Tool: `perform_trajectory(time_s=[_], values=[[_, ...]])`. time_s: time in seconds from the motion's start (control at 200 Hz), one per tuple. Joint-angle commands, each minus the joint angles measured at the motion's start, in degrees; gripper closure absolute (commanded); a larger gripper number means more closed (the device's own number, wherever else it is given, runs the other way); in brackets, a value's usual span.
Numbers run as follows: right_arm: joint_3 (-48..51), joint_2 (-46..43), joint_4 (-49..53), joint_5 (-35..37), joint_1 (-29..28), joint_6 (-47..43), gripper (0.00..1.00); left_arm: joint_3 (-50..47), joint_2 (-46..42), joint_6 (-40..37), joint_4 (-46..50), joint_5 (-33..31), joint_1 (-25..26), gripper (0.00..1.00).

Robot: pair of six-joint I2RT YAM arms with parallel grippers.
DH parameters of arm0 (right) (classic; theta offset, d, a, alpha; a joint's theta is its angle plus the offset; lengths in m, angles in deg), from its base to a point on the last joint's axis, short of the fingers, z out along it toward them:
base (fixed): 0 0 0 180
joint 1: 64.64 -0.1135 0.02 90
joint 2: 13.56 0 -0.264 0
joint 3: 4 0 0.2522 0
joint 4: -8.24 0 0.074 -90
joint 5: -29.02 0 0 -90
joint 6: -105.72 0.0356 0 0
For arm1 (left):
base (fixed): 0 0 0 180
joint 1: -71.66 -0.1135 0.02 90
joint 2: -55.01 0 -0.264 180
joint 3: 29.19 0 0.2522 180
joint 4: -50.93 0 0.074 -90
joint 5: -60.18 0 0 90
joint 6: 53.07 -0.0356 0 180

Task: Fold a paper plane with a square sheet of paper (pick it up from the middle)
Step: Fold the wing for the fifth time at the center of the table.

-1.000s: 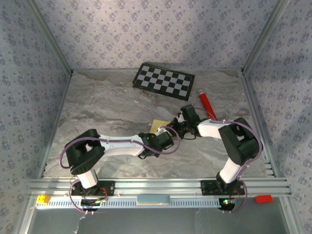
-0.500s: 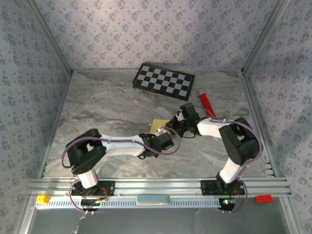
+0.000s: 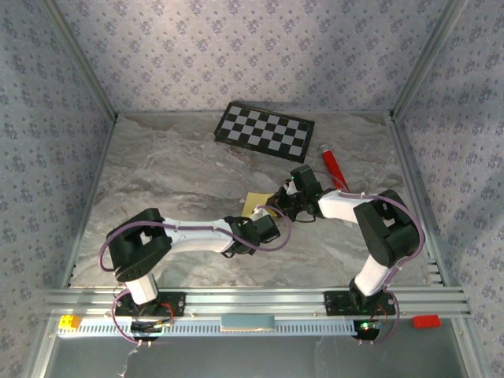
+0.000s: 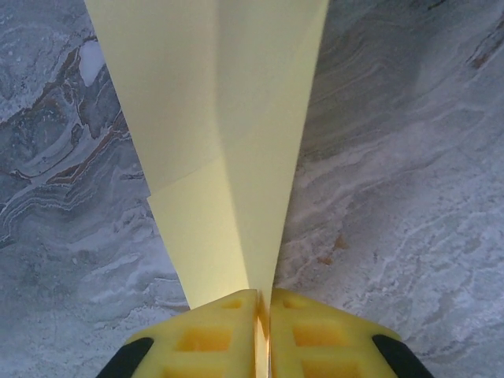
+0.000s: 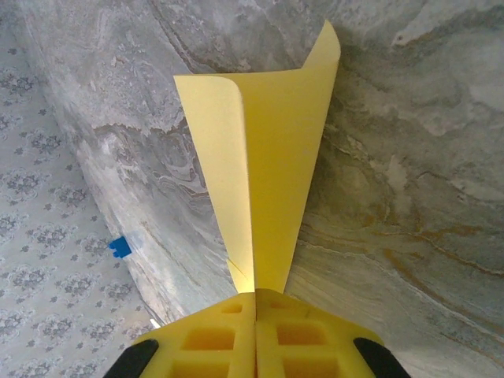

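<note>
- Left wrist view: the left gripper (image 4: 262, 303) has its yellow pads pressed together on the near edge of the sheet of paper (image 4: 228, 118). The sheet runs away from the jaws as a layered strip, with a lengthwise crease and a slanted flap edge. The marbled table (image 4: 409, 197) lies behind it.
- Right wrist view: the right gripper (image 5: 256, 303) is likewise pinched tight on the sheet. Two leaves fan out from its pads in a V, and the far corners curl.
- Top external view: the paper sits between the two grippers near the middle of the table, well short of the checkerboard panel (image 3: 265, 131) and the red tube (image 3: 331, 168).
- Handling, as I judge it: the sheet is very light, thin and limp, so it will sag or curl wherever it is unsupported. It takes a crease for good and would tear if the arms pulled apart. Its smooth face could slide out of a weak pinch.
- The best hold looks to be on the stacked layers close to the crease, with both pinches along the same line.
</note>
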Motion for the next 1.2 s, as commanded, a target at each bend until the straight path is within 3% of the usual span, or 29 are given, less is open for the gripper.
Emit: perform_trajectory(time_s=[0.0,0.38,0.65,0.825,1.194], values=[[-1.53,-0.17,2.17,0.06,0.04,-1.53,0.90,-0.74,-1.40,0.07,0.01,-1.41,0.50,0.89],[-4.06,2.40,4.40,-0.54,0.65,-1.70,0.79,-0.76,-1.31,-0.54,-0.17,-1.55,0.56,0.91],[-4.34,2.27,6.28,-0.40,1.07,-2.64,0.94,-0.77,-1.10,-0.72,0.53,-2.15,0.53,0.82],[-4.60,1.94,6.18,-1.23,1.35,-2.75,0.95,-0.85,-0.44,-0.55,1.06,-2.54,0.58,0.77],[-4.78,2.23,6.00,-1.46,1.34,-2.67,0.97,-0.29,0.80,-0.79,1.32,-2.93,0.56,0.77]])
